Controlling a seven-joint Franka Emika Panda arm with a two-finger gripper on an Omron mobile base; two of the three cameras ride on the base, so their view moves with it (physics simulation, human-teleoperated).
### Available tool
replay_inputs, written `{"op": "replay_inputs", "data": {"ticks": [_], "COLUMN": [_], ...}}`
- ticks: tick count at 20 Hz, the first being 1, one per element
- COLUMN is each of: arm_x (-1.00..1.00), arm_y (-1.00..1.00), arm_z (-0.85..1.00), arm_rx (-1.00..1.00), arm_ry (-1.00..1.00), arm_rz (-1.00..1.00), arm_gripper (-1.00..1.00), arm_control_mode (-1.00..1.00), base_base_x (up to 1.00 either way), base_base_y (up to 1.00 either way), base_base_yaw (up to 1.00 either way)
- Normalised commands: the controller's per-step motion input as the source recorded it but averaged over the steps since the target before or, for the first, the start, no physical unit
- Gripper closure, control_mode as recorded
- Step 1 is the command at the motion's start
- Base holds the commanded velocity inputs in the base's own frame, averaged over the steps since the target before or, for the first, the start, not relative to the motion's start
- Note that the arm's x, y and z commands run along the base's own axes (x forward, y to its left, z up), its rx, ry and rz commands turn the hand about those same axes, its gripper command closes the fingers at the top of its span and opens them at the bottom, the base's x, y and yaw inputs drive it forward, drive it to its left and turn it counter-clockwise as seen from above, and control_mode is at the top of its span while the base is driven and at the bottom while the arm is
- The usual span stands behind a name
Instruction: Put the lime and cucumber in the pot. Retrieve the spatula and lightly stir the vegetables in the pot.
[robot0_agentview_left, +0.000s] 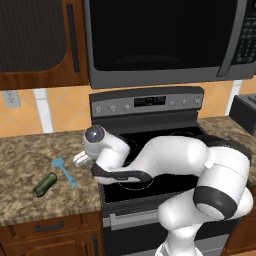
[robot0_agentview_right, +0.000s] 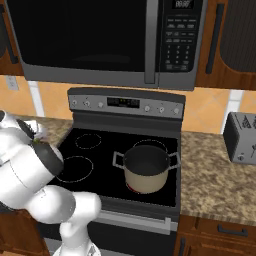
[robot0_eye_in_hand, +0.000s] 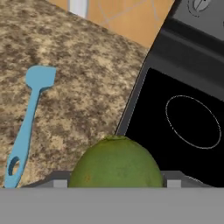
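Granite counter (robot0_eye_in_hand: 78, 83) holds spatula (robot0_eye_in_hand: 27, 118); jaws grip lime (robot0_eye_in_hand: 116, 162).

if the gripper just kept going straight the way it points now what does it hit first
Most likely the granite counter near the stove's left edge. The gripper holds the lime and looks down at that seam, with the spatula off to one side. Depth is unclear, so the stove edge is possible.

Speckled granite-look counter (robot0_agentview_left: 30, 160), matt light-blue spatula (robot0_eye_in_hand: 27, 122) on it, glossy black glass cooktop (robot0_agentview_right: 100, 150) beside counter, smooth matt-skinned lime (robot0_eye_in_hand: 116, 164)
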Motion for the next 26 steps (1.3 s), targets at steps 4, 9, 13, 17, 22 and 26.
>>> {"op": "replay_inputs", "data": {"ticks": [4, 9, 13, 17, 22, 26], "arm_x": [-0.53, -0.55, -0.68, -0.73, -0.55, -0.26], "arm_y": [-0.91, -1.0, -1.0, -1.0, -1.0, -1.0], "arm_z": [1.0, 0.97, 0.63, 0.25, 0.35, 0.69], "arm_rx": [0.09, 0.07, 0.06, 0.05, 0.03, 0.05], "arm_ry": [0.0, 0.0, 0.0, 0.0, 0.0, 0.0], "arm_rz": [-0.1, -0.12, -0.13, -0.14, -0.16, -0.16], "arm_gripper": [1.0, 1.0, 1.0, 1.0, 1.0, 1.0], "arm_control_mode": [-1.0, -1.0, -1.0, -1.0, -1.0, -1.0], "base_base_x": [0.0, 0.0, 0.0, 0.0, 0.0, 0.0], "base_base_y": [0.0, 0.0, 0.0, 0.0, 0.0, 0.0], "base_base_yaw": [0.0, 0.0, 0.0, 0.0, 0.0, 0.0]}}
